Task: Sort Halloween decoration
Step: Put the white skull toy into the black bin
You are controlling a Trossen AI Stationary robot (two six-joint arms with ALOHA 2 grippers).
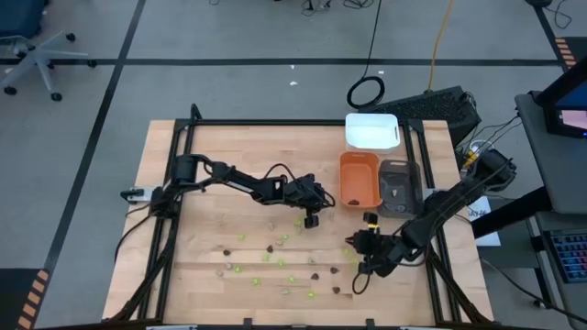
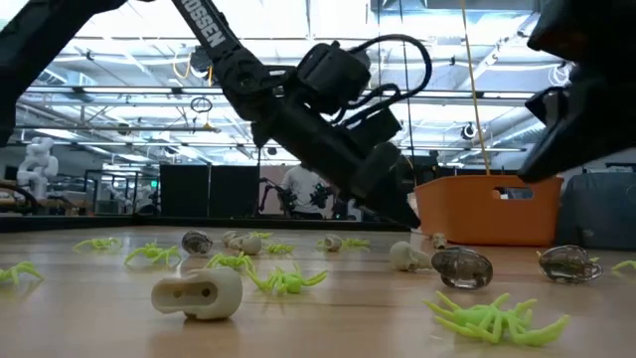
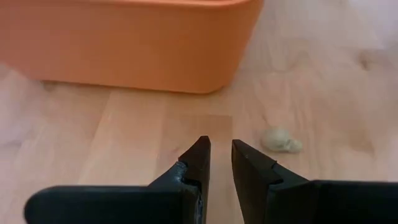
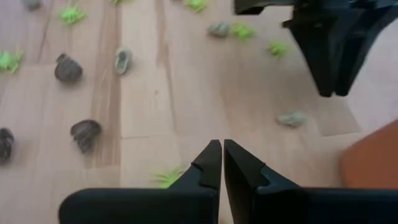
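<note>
Hidden, cropped and unclear parts around the orange tray

In the left wrist view the orange tray [image 3: 124, 43] ran off the picture's edge, its inside unseen, and the pale piece [image 3: 281, 140] beside it was too blurred to name. From above, the scattered decoration pieces [image 1: 275, 261] below the tray were too small to tell apart by shape. In the low view the right arm [image 2: 586, 89] above the tray was cut off, its gripper only partly seen.
</note>
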